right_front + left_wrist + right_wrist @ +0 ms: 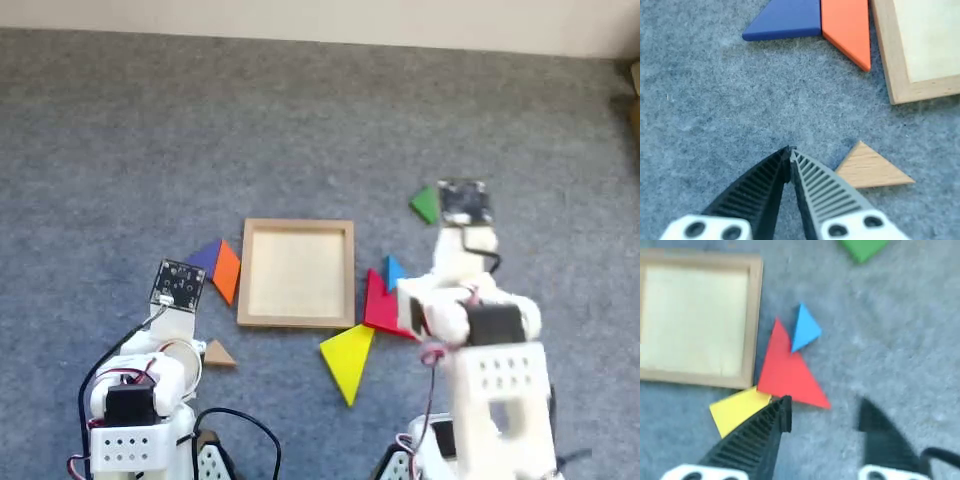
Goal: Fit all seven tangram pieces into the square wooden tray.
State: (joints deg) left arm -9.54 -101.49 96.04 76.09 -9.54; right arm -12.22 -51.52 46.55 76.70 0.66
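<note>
The square wooden tray (296,318) lies empty at the table's middle. Left of it sit a dark blue triangle (206,257) and an orange parallelogram (228,271); a plain wooden triangle (217,354) lies near the left arm. Right of the tray are a red triangle (381,309), a light blue triangle and a green piece (425,204); a yellow triangle lies in front of the tray, at its front right corner. My left gripper (790,150) is shut and holds nothing, just beside the wooden triangle (871,168). My right gripper (822,416) is open above the carpet beside the red triangle (786,371).
Grey carpet covers the table. The tray's corner (900,92) lies beyond the wooden triangle in the left wrist view. The blue triangle (785,20) and the orange piece (849,27) touch edge to edge. Open carpet stretches behind the tray.
</note>
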